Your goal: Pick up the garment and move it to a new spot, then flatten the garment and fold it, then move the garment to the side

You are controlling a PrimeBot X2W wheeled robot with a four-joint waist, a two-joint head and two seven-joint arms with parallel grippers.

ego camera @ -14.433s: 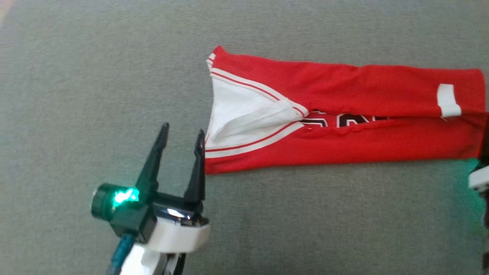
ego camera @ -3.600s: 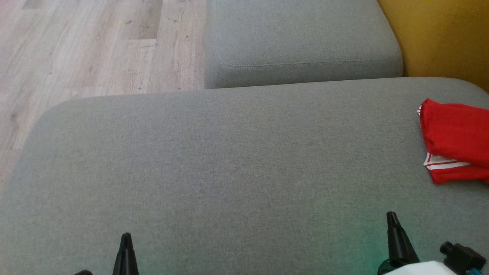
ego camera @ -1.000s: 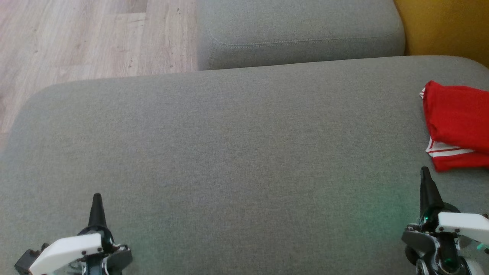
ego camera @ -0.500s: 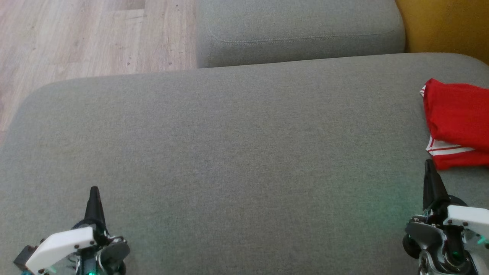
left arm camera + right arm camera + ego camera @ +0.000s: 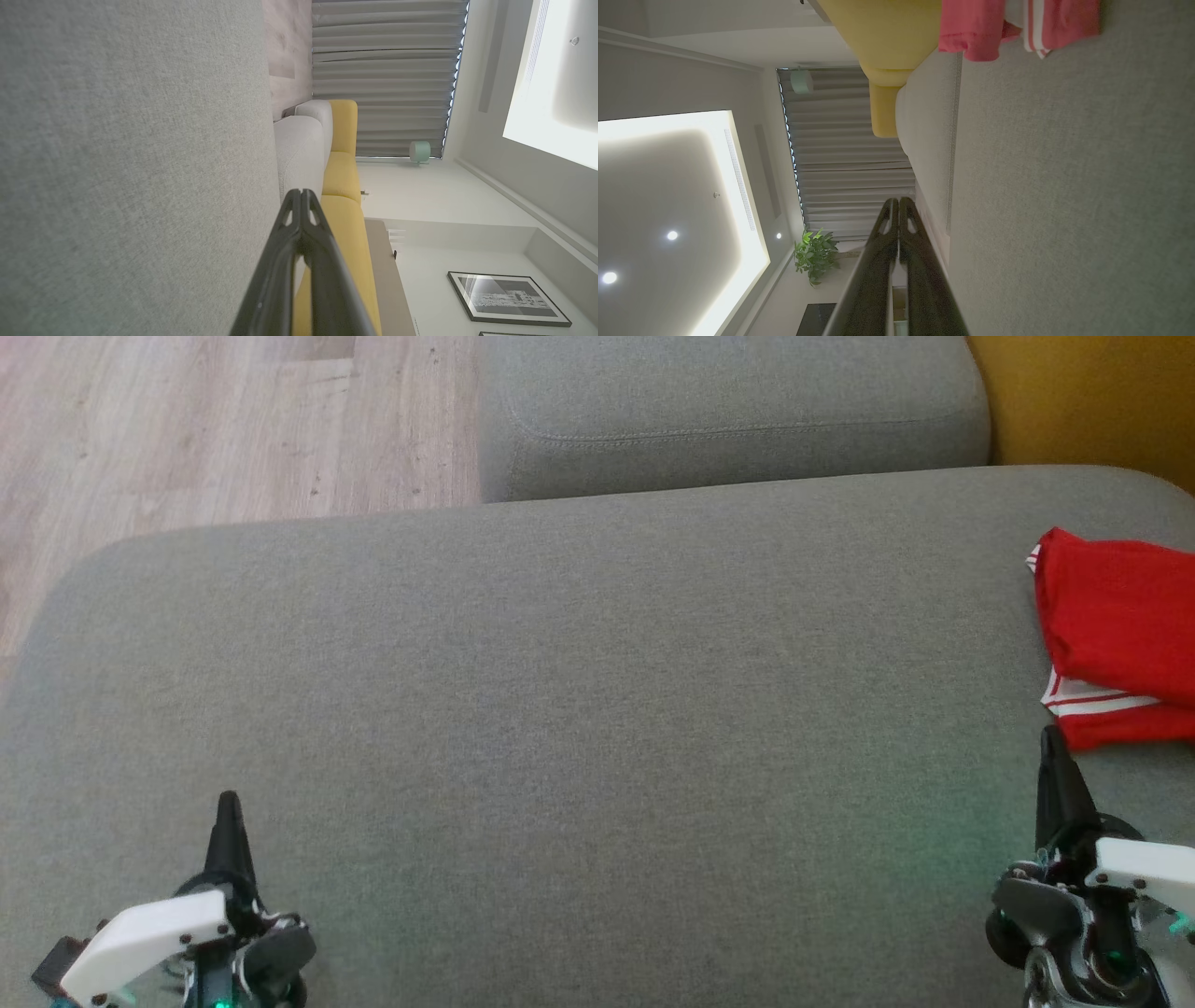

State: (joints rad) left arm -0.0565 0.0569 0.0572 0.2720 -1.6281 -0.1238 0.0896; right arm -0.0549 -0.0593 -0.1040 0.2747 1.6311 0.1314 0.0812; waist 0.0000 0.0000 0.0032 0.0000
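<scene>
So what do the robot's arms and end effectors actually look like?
The left end effector and right end effector match: two long, tapered black fingers with slotted tips, a dark grey hub, a white plastic cover with small screws, and a green light.

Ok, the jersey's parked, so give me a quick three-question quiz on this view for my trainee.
1. True or false: the red garment lies folded on the grey cushion, off to the robot's right.
2. Pick one. The right tool is: A) shut on the garment; B) shut and empty, short of the garment; C) wide open.
3. Fill in: the left tool is ___ and holds nothing.

Key: 1 true; 2 B; 3 shut.
</scene>
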